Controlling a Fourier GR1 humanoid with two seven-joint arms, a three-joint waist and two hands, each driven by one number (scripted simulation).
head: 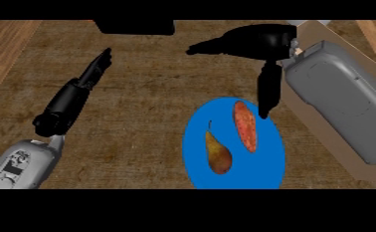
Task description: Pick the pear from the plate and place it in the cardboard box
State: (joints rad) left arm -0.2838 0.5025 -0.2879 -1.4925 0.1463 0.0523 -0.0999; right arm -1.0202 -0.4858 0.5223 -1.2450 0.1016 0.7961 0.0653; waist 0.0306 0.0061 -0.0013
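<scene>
One blue plate (195, 161); one pear (217, 155); one sweet potato (245, 125); one cardboard box (323, 126); two hands.

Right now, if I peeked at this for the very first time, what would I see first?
Probably the bright blue plate near the bottom, right of middle, with a brown pear and a long orange vegetable lying side by side on it. Next, the big black right hand above the plate, one finger pointing down at the plate's top edge. The left hand rests open at the left on the brown counter.
</scene>
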